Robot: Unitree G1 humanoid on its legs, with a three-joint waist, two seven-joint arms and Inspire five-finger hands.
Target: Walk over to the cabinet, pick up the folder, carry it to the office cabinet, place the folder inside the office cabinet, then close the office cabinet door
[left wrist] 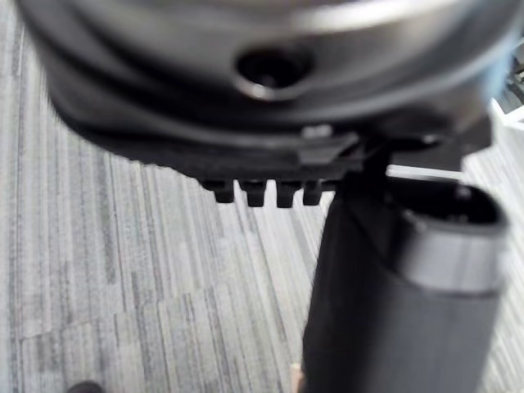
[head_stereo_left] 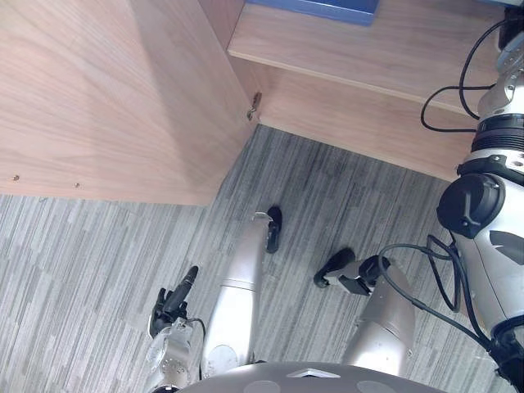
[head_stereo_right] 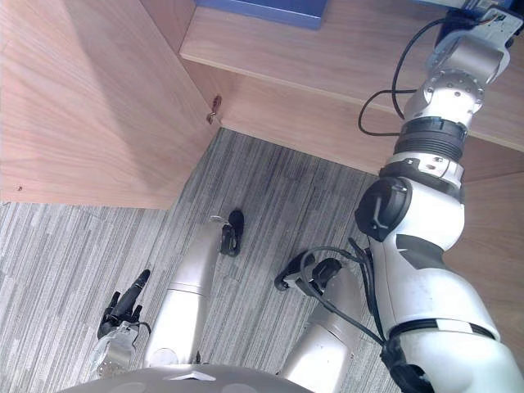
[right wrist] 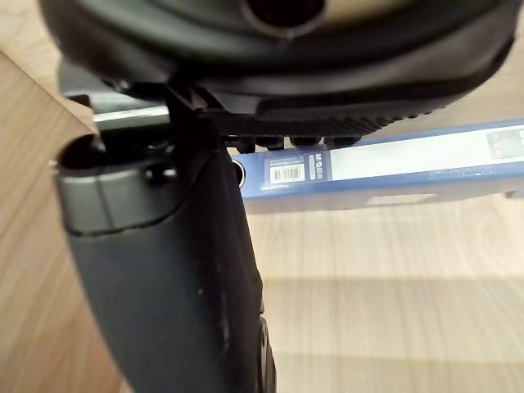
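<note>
The blue folder (head_stereo_right: pixel 262 10) lies flat on a wooden shelf (head_stereo_left: pixel 327 49) inside the cabinet, toward the shelf's right end, and neither hand holds it. The right arm reaches up over the shelf's right end. In its wrist view the right hand (right wrist: pixel 164 262) looks released, with the thumb standing out, the fingers in a loose row and nothing between them. The folder's labelled end shows just past the thumb, but I cannot tell whether the two touch. The left hand (head_stereo_left: pixel 170 307) hangs low over the grey floor (head_stereo_left: pixel 82 270), relaxed with its fingers loosely extended, and carries nothing. The door (head_stereo_left: pixel 106 98) stands wide open on the cabinet's left side, swung out from its hinge (head_stereo_left: pixel 255 105) toward the robot. Placing the folder therefore appears done or all but done, and the step in hand is letting go and getting clear. Closing the door is left to do. The next move likely calls for drawing the right arm back off the shelf without dragging the folder toward the front edge. A hand would then go to the door's free edge, the left being nearer to it, and swing the door round on its hinge until it meets the cabinet front. The right arm must be fully out of the opening first, or the door would catch it.
</note>
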